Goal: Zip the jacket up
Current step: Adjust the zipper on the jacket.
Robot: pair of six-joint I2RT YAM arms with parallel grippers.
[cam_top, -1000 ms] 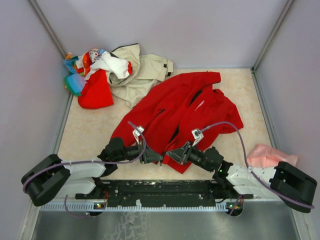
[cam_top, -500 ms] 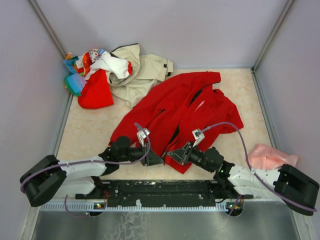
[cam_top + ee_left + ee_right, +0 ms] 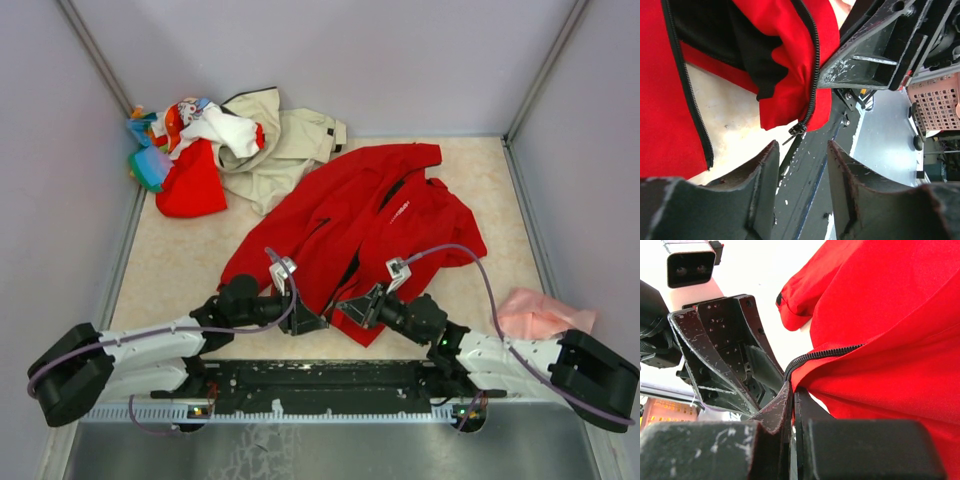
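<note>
The red jacket (image 3: 365, 225) lies unzipped on the table, its black lining showing between the two front panels. My right gripper (image 3: 792, 387) is shut on the bottom corner of one front panel, right at the black zipper teeth (image 3: 825, 354). Seen from above, the right gripper (image 3: 345, 310) pinches the hem near the table's front edge. My left gripper (image 3: 803, 147) is open, with nothing between its fingers. It sits just short of the zipper slider (image 3: 799, 129), which hangs from the lifted panel's corner. The other zipper edge (image 3: 690, 95) lies on the table to the left.
A pile of mixed clothes (image 3: 185, 150) and a beige jacket (image 3: 280, 145) lie at the back left. A pink cloth (image 3: 535, 312) sits at the right near the wall. The black base rail (image 3: 320, 378) runs along the near edge, just below both grippers.
The left gripper's jaws have spread apart and it has barely moved. The right gripper has stayed shut on the jacket's corner.
</note>
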